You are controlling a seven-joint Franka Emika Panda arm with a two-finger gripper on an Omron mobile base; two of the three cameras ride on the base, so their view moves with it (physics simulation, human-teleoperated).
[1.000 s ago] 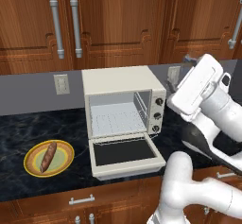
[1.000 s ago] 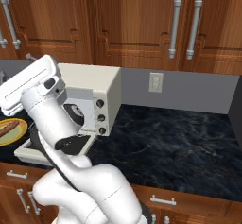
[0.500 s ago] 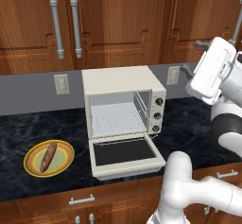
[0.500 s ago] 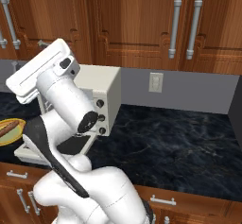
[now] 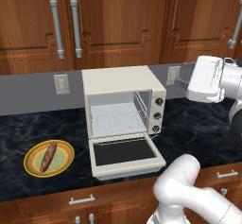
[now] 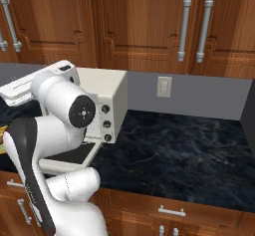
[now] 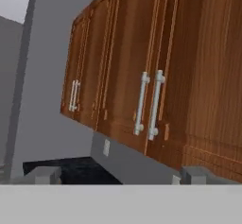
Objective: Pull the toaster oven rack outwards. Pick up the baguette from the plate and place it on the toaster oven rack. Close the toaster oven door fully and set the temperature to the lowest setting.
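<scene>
The cream toaster oven (image 5: 120,83) stands on the dark counter, its toaster oven door (image 5: 125,153) folded down flat in front. Inside the cavity lies the wire toaster oven rack (image 5: 117,122). Left of the oven, the reddish-brown baguette (image 5: 47,156) lies on the yellow-rimmed plate (image 5: 64,164). My gripper (image 5: 185,81) hangs to the right of the oven at about its top height, well apart from everything. In the hand view my gripper (image 7: 119,176) is open, with nothing between its fingertips (image 7: 45,175). From the right base, my arm covers part of the oven (image 6: 110,93).
Three knobs (image 5: 158,116) run down the oven's right side. Wooden upper cabinets (image 5: 118,20) with bar handles hang above, and a wall outlet (image 5: 61,83) sits behind. Dark counter (image 6: 189,150) stretches right of the oven. Drawers (image 5: 80,200) line the front edge.
My hand has risen and turned beside the oven's right side, and the arm's links have swung. Jaws stayed open. Oven, door, plate and baguette have not moved.
</scene>
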